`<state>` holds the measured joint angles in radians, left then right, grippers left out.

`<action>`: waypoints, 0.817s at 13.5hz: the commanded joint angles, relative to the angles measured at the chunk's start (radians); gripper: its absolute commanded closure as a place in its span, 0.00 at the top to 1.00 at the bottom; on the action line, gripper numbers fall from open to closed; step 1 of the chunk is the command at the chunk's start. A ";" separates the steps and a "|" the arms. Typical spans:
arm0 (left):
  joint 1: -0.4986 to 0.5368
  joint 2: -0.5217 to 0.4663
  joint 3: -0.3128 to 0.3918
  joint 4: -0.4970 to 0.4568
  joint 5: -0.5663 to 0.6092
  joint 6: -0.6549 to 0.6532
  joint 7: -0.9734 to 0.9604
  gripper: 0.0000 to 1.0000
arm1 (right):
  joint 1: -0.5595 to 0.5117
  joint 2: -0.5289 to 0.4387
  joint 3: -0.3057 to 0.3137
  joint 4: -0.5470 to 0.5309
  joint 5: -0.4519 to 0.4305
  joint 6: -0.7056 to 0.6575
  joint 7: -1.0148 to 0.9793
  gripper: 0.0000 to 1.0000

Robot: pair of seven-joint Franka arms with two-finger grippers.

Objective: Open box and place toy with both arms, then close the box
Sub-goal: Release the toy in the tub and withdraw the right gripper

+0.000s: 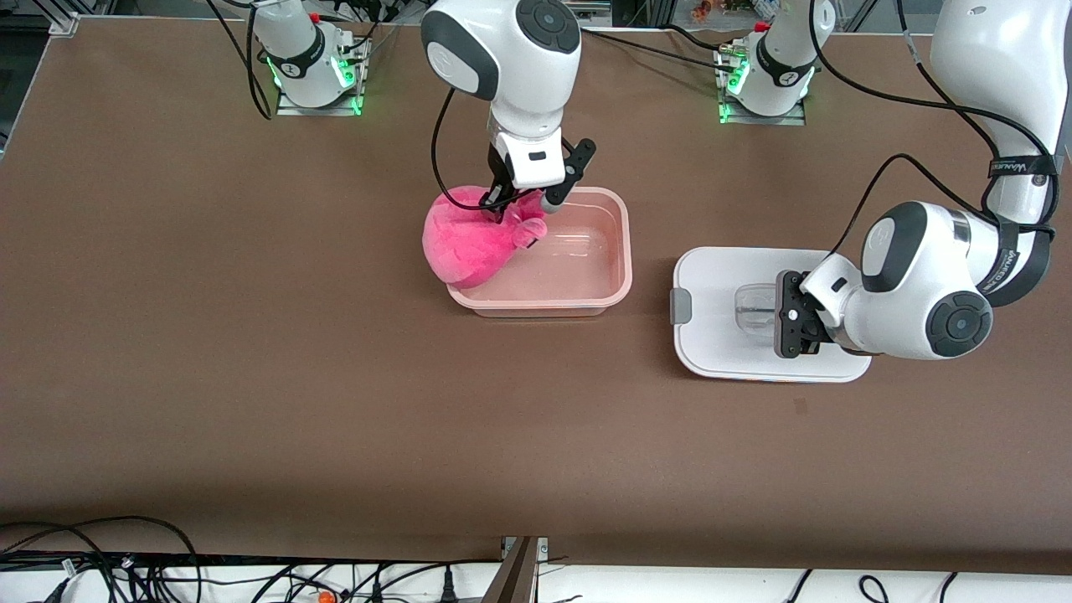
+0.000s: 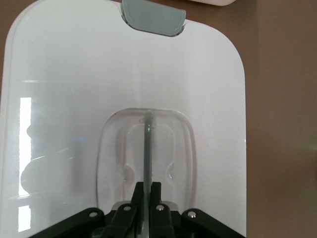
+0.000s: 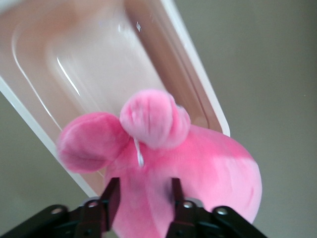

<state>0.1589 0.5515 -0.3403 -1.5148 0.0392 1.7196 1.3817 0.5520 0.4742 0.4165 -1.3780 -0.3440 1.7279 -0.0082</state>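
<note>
The box (image 1: 544, 255), a pale pink tub, stands open on the brown bench (image 1: 251, 377) near the middle, its cavity holding nothing. The toy (image 1: 469, 243), a hot-pink plush, is up in the air above the box at the end toward the right arm's side, at about nine o'clock of the tub in the front view, partly over the cavity and partly over the bench outside. The right pincer (image 1: 523, 201) stands directly over the toy; in the right wrist view its two fingers (image 3: 111, 198) flank the plush body with the material bulging between them, and the jaws stand parted around it, so contact is evident but a firm grasp cannot be confirmed. The white lid (image 1: 729, 314) is held up off the bench by the left pincer, well apart from the box, at about three o'clock of it toward the left arm's end, with one grey clip (image 1: 682, 306) on the edge facing the box. The left pincer (image 1: 775, 314) is at the lid's recessed centre handle (image 2: 148, 144); the left wrist view shows its fingers (image 2: 156, 196) clenched together on the thin clear handle bar.
</note>
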 commanded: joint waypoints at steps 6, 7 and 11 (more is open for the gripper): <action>-0.006 0.010 -0.009 0.033 -0.004 -0.023 -0.016 0.00 | -0.030 -0.043 -0.092 0.145 0.105 -0.198 0.037 1.00; -0.019 0.005 -0.028 0.059 -0.031 -0.032 -0.021 0.00 | -0.064 -0.064 -0.134 0.145 0.120 -0.215 0.037 1.00; -0.042 -0.002 -0.134 0.220 -0.068 -0.219 -0.027 0.00 | -0.231 -0.092 -0.336 0.145 0.294 -0.220 0.031 1.00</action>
<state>0.1304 0.5508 -0.4380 -1.3946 -0.0148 1.5930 1.3679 0.3983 0.3987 0.1446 -1.2369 -0.1404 1.5296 0.0268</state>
